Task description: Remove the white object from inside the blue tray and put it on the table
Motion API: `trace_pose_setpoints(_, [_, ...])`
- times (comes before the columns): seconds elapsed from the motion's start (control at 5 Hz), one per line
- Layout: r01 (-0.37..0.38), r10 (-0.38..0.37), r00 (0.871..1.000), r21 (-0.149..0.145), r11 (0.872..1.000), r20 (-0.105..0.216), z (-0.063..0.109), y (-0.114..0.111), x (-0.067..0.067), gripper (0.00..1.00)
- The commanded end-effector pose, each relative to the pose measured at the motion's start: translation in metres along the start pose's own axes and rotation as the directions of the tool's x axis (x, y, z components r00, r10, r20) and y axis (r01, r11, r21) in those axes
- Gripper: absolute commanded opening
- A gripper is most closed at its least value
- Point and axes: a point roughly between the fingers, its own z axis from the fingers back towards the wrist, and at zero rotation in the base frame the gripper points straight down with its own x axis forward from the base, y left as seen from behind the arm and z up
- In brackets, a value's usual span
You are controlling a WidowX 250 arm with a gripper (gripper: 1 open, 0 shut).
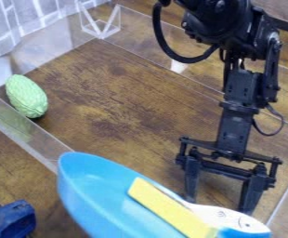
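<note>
Below, the white object lies under the open hand.

A green bumpy fruit-like object lies near the left acrylic panel; a yellow block lies lower right.

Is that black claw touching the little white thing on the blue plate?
Apart. The camera view shows the open tool above the small white plastic piece, wood visible between them.

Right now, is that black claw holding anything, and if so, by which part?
Nothing is held. The gripper stands open over the table, its fingers wide apart and empty. The white object lies in the blue tray, untouched.
</note>
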Motion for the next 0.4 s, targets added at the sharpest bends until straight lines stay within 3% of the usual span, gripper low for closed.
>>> trace_pose_setpoints(0.0, [0.001,-0.001,1.0,-0.001,1.0,0.023,0.0134,0.0084,-0.0039,1.0])
trace_pose_setpoints(0.2, [0.003,-0.003,1.0,0.009,1.0,0.013,0.0139,0.0124,-0.0062,1.0])
